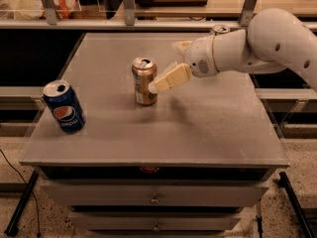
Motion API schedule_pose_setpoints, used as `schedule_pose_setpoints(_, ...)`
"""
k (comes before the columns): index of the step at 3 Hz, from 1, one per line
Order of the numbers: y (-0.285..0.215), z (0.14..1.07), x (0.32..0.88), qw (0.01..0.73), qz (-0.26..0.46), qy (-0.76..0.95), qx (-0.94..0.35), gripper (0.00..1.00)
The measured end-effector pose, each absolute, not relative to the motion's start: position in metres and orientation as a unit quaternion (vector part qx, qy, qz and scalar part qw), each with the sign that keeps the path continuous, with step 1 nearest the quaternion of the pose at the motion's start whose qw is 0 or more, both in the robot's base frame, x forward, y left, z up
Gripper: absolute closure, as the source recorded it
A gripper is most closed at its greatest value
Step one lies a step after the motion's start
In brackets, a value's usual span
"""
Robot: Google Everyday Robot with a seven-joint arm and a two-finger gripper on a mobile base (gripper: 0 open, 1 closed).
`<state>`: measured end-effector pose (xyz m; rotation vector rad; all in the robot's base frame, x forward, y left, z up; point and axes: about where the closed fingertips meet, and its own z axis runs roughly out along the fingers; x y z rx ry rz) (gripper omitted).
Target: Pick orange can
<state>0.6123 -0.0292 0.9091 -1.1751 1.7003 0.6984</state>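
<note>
The orange can (144,81) stands upright near the middle of the grey table top (208,128), golden-tan with a silver open top. My gripper (164,66) reaches in from the right on the white arm (257,46), just right of the can and at its height. It is open. The near cream finger (170,79) has its tip at the can's right side, and the far finger (181,45) is behind and apart from the can. Nothing is held.
A blue Pepsi can (64,106) stands upright near the table's left front edge. The top of a green-and-white can (219,29) shows behind my arm at the back right. Drawers (154,198) lie below the table front, and shelving runs along the back.
</note>
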Motion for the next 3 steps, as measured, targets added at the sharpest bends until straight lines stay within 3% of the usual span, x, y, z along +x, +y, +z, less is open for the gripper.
schedule_pose_setpoints(2, 0.020, 0.912, 0.619, 0.465, 0.323, 0.655, -0.499, 0.00)
schedule_pose_setpoints(3, 0.034, 0.910, 0.615, 0.460, 0.333, 0.645, -0.511, 0.15)
